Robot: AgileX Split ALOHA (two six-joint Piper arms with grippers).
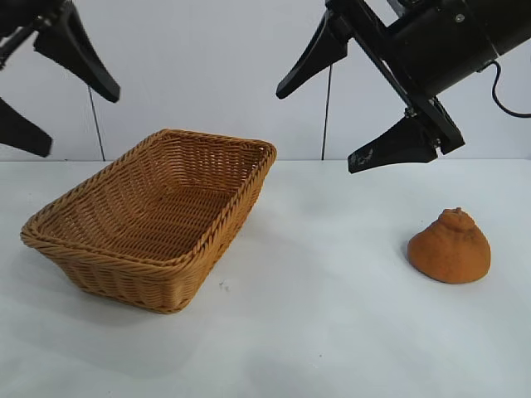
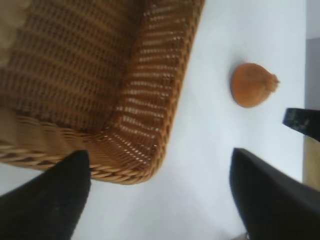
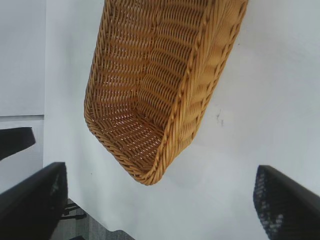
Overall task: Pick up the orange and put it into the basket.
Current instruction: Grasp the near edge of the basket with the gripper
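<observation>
The orange (image 1: 449, 246), dull brownish with a knobbed top, sits on the white table at the right, also seen in the left wrist view as the orange (image 2: 251, 84). The wicker basket (image 1: 99, 261) stands empty at the left; its rim shows as basket (image 2: 125, 175) and basket (image 3: 150, 175). My right gripper (image 1: 319, 124) hangs open high above the table, up and left of the orange, with nothing between its fingers. High at the far left my left gripper (image 1: 70, 116) is open and empty too, above the basket's left end.
The white table (image 1: 315, 332) spreads wide between the basket and the orange. A pale wall stands behind. In the right wrist view the table's edge (image 3: 100, 220) and dark floor show beyond the basket.
</observation>
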